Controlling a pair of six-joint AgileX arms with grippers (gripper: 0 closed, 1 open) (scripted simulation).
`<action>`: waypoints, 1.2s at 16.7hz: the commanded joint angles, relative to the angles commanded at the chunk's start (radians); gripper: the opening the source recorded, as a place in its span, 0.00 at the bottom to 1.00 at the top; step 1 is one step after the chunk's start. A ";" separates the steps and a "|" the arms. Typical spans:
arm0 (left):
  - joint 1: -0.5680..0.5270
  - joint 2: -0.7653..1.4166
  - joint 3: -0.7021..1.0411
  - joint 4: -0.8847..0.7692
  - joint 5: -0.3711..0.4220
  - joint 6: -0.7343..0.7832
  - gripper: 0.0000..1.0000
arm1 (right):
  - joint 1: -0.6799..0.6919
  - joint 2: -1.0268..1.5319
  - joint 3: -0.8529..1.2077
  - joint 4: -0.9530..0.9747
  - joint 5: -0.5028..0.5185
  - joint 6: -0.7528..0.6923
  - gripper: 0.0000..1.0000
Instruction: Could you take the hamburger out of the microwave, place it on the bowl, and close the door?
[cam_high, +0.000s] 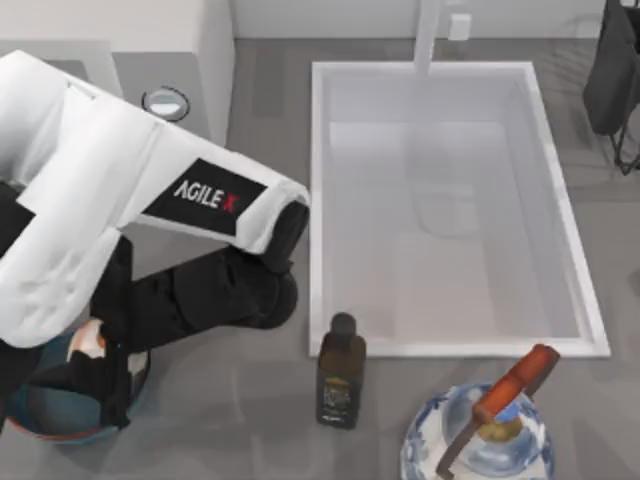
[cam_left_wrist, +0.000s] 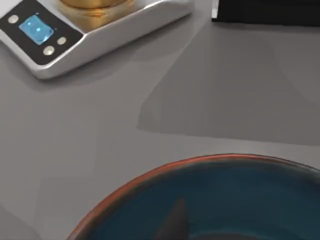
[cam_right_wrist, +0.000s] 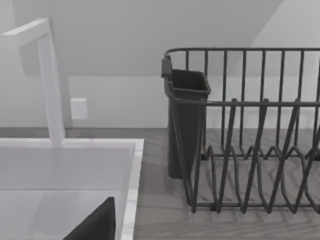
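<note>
The microwave stands at the frame's upper left, its door hidden beneath my left arm. My left pincer hangs over the bowl at lower left; I cannot tell its grip. The hamburger peeks out just beside it.

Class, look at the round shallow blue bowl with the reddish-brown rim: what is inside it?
In the round shallow blue bowl with the reddish-brown rim, only blue interior and the dark tip of my left gripper's finger show. From above, the left arm covers most of it; a pale, orange-tinged lump peeks out.
</note>
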 joint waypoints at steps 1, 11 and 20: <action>0.006 0.001 -0.012 0.014 -0.006 0.005 0.00 | 0.000 0.000 0.000 0.000 0.000 0.000 1.00; 0.074 0.011 -0.138 0.179 -0.065 0.058 0.00 | 0.000 0.000 0.000 0.000 0.000 0.000 1.00; 0.074 0.011 -0.138 0.179 -0.065 0.058 0.68 | 0.000 0.000 0.000 0.000 0.000 0.000 1.00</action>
